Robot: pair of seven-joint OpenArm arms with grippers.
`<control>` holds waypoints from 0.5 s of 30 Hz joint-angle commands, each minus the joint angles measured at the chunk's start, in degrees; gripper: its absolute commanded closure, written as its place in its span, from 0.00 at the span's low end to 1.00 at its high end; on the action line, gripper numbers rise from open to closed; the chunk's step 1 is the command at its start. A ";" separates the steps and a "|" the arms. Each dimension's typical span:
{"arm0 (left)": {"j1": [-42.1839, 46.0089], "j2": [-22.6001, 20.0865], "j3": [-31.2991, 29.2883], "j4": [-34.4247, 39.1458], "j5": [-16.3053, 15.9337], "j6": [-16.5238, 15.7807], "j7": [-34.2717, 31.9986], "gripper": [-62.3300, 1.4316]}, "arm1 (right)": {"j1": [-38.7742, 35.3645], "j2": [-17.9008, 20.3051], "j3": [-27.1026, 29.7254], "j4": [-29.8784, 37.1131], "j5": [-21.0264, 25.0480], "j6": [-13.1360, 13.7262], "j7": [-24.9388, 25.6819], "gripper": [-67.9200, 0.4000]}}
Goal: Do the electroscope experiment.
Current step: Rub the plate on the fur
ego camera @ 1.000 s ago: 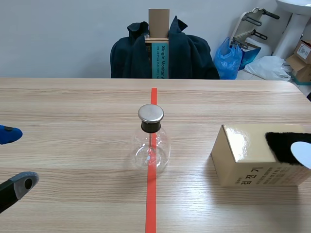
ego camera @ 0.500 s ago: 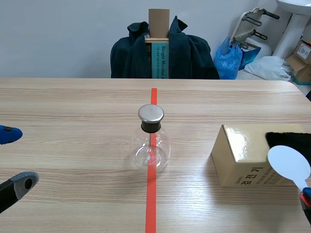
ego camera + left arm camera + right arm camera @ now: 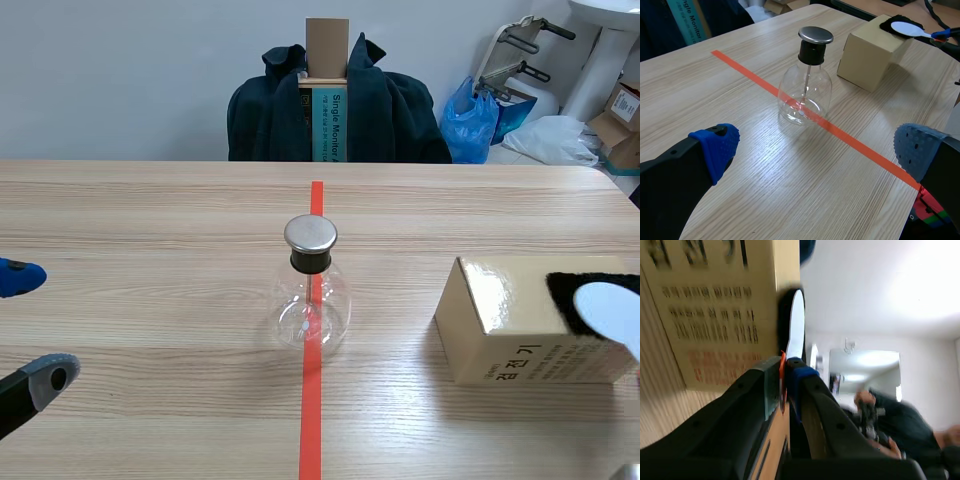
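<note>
A clear glass flask electroscope [image 3: 311, 300] with a metal cap [image 3: 311, 234] stands on the orange tape line at mid-table. At the right, a black fur cloth [image 3: 575, 290] lies on a cardboard box [image 3: 495, 320]. A white round paddle [image 3: 610, 308] rests flat against the cloth. My right gripper [image 3: 784, 374] is shut on the paddle's handle, with the white disc [image 3: 796, 322] ahead of its fingers against the box [image 3: 715, 300]. My left gripper [image 3: 30, 325] waits open at the left table edge. In its own view the flask [image 3: 805, 85] is ahead of its open fingers [image 3: 717, 147].
Across the table stands a chair draped with a dark jacket [image 3: 335, 110], a book propped on it. Bags and boxes [image 3: 560, 120] sit on the floor at the far right. Bare tabletop [image 3: 150, 250] lies between the left gripper and the flask.
The white paddle slid toward the table's front, then back. The left arm and the flask have not moved.
</note>
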 commanded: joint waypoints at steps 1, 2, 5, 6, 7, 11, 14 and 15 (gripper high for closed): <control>-0.17 0.17 -0.79 0.31 -0.42 -0.33 -0.81 0.00 | 0.02 1.25 0.44 0.42 0.48 -2.36 -0.26 0.98; -0.17 0.17 -0.79 0.31 -0.42 -0.33 -0.81 0.00 | 0.02 1.25 0.35 0.42 -0.17 -2.34 1.09 0.98; -0.17 0.17 -0.79 0.31 -0.42 -0.33 -0.81 0.00 | 0.07 1.22 -0.66 0.42 -2.34 -2.40 5.20 0.98; -0.17 0.17 -0.79 0.31 -0.42 -0.33 -0.81 0.00 | 0.07 1.22 -1.01 0.42 -2.47 -2.43 4.59 0.98; -0.17 0.17 -0.79 0.31 -0.42 -0.33 -0.81 0.00 | 0.04 1.22 -1.07 0.42 -2.45 -2.60 2.75 0.98; -0.17 0.17 -0.79 0.31 -0.42 -0.31 -0.81 0.00 | 0.02 1.31 -0.57 0.42 -2.45 -2.58 -5.40 0.98; -0.17 0.57 -0.79 0.31 -0.42 0.22 -0.83 0.00 | 0.04 1.36 -0.90 0.42 -2.93 -2.58 1.68 0.98; -0.17 0.83 -0.79 0.31 -0.39 0.70 -0.81 0.00 | 0.04 1.36 -1.33 0.42 -2.95 -2.56 3.41 0.98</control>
